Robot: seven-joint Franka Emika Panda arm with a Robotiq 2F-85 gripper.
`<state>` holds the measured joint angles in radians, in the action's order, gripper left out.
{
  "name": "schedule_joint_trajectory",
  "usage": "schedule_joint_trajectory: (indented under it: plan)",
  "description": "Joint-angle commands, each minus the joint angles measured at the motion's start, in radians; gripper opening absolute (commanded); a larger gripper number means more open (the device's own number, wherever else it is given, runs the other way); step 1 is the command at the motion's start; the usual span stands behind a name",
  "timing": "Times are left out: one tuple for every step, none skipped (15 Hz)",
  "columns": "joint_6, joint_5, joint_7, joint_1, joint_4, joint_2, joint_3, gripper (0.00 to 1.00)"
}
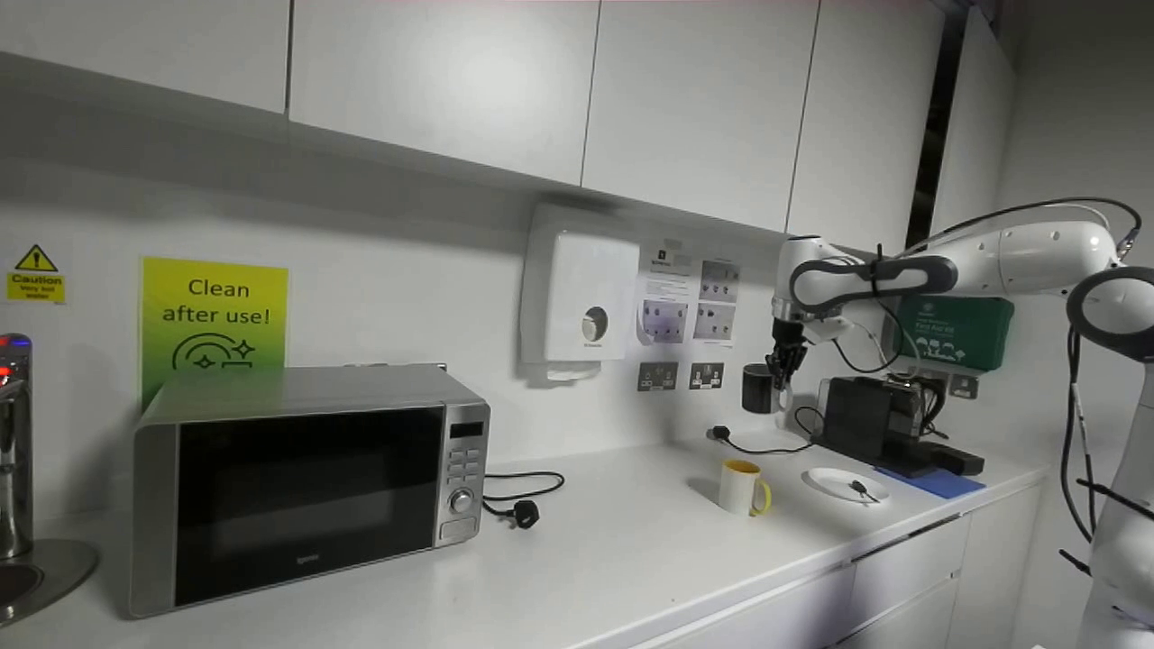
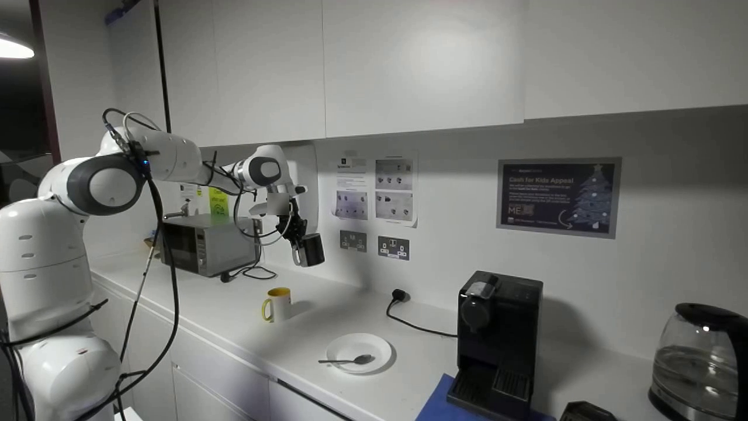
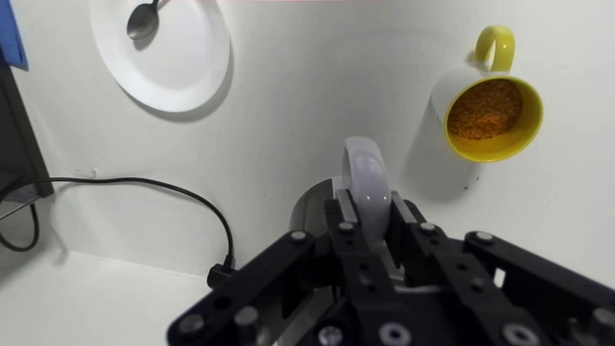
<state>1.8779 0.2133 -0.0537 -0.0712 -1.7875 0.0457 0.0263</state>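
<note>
My gripper (image 3: pixel 370 204) is shut on the pale handle (image 3: pixel 366 168) of a dark mug (image 1: pixel 757 389). That mug hangs in the air above the counter, close to the wall and roughly upright; its inside is not visible. In the wrist view, the fingers partly cover its dark body (image 3: pixel 310 206). On the counter below stands a white mug with a yellow handle and inside (image 3: pixel 454 89), holding orange grains (image 3: pixel 485 115). A white plate (image 2: pixel 374 345) with a spoon (image 2: pixel 359 359) on it lies nearer the coffee machine (image 2: pixel 497 333).
The coffee machine stands on a blue mat (image 1: pixel 938 482), its black cable (image 2: pixel 421 325) running along the wall side. A microwave (image 1: pixel 306 487) sits at the opposite end of the counter. A glass kettle (image 2: pixel 695 362) stands beyond the machine. Wall cabinets (image 1: pixel 694 108) overhang the counter.
</note>
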Motion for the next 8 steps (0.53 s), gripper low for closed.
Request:
schedule_joint_trajectory:
  plan:
    - [0.078, -0.098, 0.098, 0.030, -0.085, 0.058, -0.021, 0.05]
    - [0.087, -0.115, 0.116, 0.035, -0.096, 0.056, -0.026, 0.05]
    - [0.091, -0.132, 0.131, 0.040, -0.106, 0.054, -0.032, 0.05]
    - [0.099, -0.144, 0.147, 0.045, -0.118, 0.051, -0.036, 0.05]
    - [0.103, -0.155, 0.159, 0.049, -0.127, 0.050, -0.042, 0.05]
    - [0.107, -0.167, 0.172, 0.053, -0.137, 0.048, -0.048, 0.05]
    - [0.107, -0.179, 0.179, 0.058, -0.146, 0.047, -0.052, 0.05]
    - [0.114, -0.193, 0.186, 0.061, -0.157, 0.045, -0.056, 0.05]
